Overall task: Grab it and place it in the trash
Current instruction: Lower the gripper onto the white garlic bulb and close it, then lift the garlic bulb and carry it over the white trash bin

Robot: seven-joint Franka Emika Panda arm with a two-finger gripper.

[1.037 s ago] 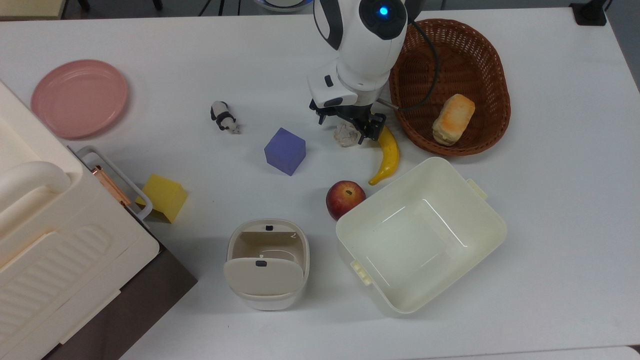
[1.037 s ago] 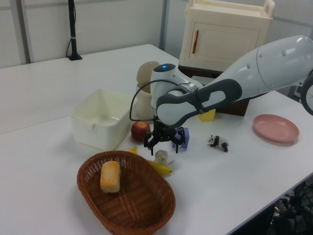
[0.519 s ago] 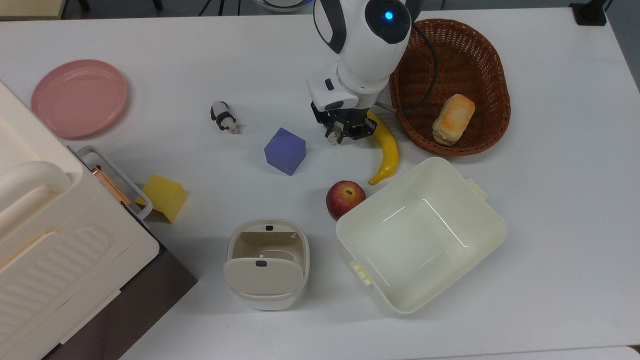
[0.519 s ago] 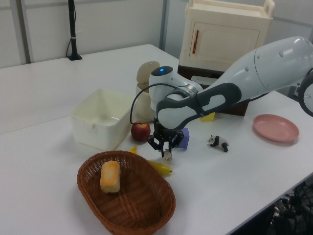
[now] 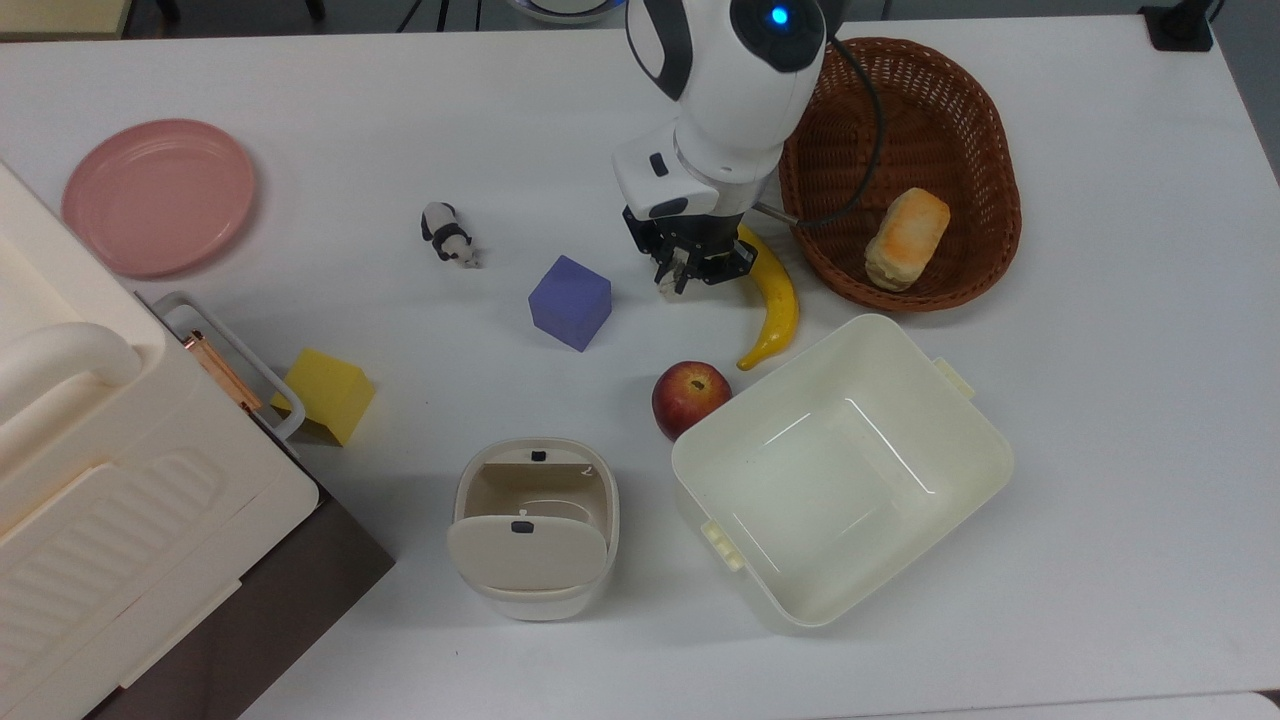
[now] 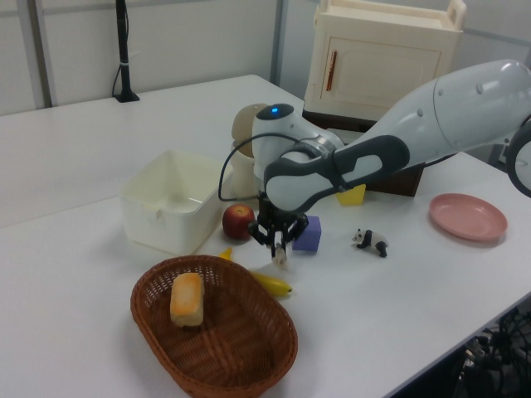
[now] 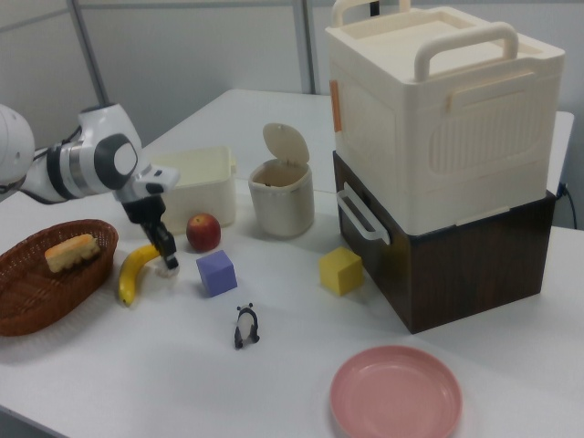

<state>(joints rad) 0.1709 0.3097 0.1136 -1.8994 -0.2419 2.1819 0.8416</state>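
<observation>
Jaws are pinched tight on the paper ball (image 5: pixel 668 283), so you can see just a small white bit poking out between the fingers of the gripper (image 5: pixel 680 278). One second ago the jaws were wide apart and the ball sat on the table (image 5: pixel 1100 400) between them, near the banana (image 5: pixel 775 300). Half a second ago they had already closed on it. Now the ball is squeezed much smaller than it looked on the table. In the left view the gripper (image 6: pixel 280 251) sits a little higher than before, and the ball (image 6: pixel 280 259) hangs at its tip, up off the white table top.

In the top view, the ball is at about 9 o'clock from the banana, close beside its top end. The purple cube (image 5: pixel 570 302) is at about 8 o'clock from the gripper, a short way off. The apple (image 5: pixel 690 398) is at 6 o'clock from the gripper. The trash bin (image 5: pixel 535 528) is farther away, at about 7 o'clock from the gripper, past the apple. Its lid is flipped open and you can see the beige inside. The big cream tub (image 5: pixel 842 468) sits at 3 o'clock from the bin, touching the apple or very near it.

The brown basket (image 5: pixel 900 170) with the bread (image 5: pixel 907 240) in it is at 2 o'clock from the gripper. The little panda (image 5: pixel 447 235), the yellow block (image 5: pixel 325 395) and the pink plate (image 5: pixel 158 196) have not moved.
</observation>
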